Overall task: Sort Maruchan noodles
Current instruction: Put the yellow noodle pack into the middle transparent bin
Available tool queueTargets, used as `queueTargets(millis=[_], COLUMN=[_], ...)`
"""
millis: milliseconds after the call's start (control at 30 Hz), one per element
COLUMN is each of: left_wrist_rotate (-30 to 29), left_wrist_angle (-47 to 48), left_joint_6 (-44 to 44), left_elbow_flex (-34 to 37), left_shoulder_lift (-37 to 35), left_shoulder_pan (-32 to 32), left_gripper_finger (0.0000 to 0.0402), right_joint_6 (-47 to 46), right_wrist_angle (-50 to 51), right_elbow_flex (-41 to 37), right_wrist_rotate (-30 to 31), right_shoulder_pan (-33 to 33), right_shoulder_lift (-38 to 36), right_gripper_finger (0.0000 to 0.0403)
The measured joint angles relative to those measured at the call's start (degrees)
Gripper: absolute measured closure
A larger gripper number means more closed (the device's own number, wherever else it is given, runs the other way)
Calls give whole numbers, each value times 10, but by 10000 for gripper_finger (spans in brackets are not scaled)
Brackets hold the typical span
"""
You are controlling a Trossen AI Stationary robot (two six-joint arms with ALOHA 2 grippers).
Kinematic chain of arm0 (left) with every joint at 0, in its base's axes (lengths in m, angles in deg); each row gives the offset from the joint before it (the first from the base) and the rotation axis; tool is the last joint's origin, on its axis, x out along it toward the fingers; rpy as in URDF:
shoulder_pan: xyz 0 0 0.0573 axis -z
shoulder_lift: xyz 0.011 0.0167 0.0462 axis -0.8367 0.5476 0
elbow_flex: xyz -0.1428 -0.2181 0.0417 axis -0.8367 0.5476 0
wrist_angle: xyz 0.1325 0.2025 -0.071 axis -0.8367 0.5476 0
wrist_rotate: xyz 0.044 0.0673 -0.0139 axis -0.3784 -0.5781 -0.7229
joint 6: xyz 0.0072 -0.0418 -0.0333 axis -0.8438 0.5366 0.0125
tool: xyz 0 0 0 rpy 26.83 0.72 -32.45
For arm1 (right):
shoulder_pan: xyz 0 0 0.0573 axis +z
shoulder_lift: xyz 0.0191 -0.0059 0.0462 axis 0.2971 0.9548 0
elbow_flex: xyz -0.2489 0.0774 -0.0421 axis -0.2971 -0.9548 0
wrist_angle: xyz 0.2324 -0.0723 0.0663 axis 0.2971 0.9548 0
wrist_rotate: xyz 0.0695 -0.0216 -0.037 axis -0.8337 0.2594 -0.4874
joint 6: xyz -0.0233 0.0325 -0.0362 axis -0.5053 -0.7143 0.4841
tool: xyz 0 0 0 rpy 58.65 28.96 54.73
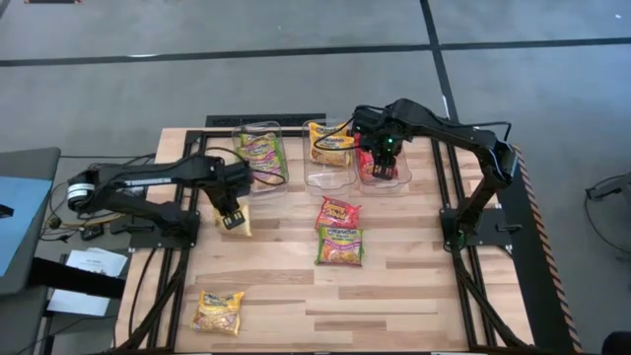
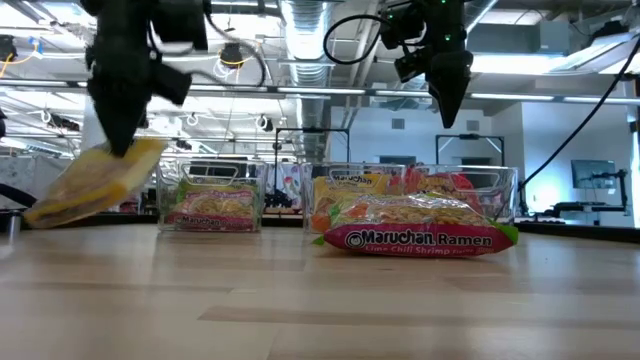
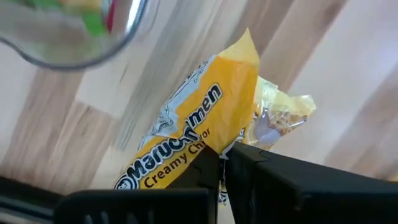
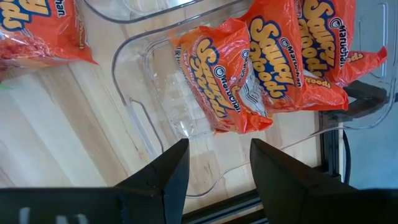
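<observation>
Your left hand (image 1: 234,219) is pinching the yellow Creamy Chicken packet (image 3: 193,134) by one edge, tilting it off the surface (image 1: 414,296) for sorting; your right hand (image 4: 214,165) is hovering open-jawed above the red-packet bin (image 4: 134,102).

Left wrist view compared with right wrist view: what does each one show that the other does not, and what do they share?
Only the left wrist view shows a yellow Creamy Chicken packet, pinched at its edge by the shut left gripper and tilted above the table.

Only the right wrist view shows the red packets lying in a clear bin, with the right gripper open above it and holding nothing.

Both show the wooden table and the dark jaws of their own arm.
</observation>
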Motion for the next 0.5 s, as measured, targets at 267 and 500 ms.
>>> queueTargets(millis=[267, 500], left_wrist_rotate=[-35, -60], left_wrist_angle=[-17, -71], left_joint_6=[54, 67], left_elbow_flex=[-80, -146], left_shoulder_lift=[-54, -52], left_shoulder_pan=[52, 75], left_gripper_finger=[401, 401], right_joint_6=[-22, -65], right_wrist_angle=[0, -20], right_elbow_flex=[0, 0], right_wrist_rotate=[0, -188], right_shoulder_pan=[0, -3], right_shoulder_lift=[0, 0], right_gripper_finger=[211, 211])
